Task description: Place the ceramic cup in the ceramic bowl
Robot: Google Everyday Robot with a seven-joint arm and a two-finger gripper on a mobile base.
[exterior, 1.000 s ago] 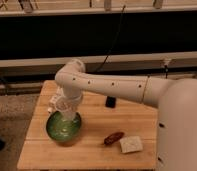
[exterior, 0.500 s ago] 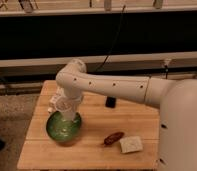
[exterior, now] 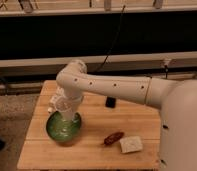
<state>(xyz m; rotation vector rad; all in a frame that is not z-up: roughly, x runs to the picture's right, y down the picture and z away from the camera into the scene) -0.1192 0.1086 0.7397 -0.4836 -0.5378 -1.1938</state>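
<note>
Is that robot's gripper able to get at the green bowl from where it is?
Probably yes: the gripper, shut, hangs right over the green bowl, with only the cup it holds between them. The reddish-brown item lies off to the side.

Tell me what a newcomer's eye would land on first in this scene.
The big white robot arm sweeps in from the right and bends down over the wooden table, its end effector shut and lowered over the green ceramic bowl at the table's left. The pale ceramic cup sits at the end effector, right above the bowl. Nearer the right front lie a reddish-brown item and a pale block, with a small black object further back.
</note>
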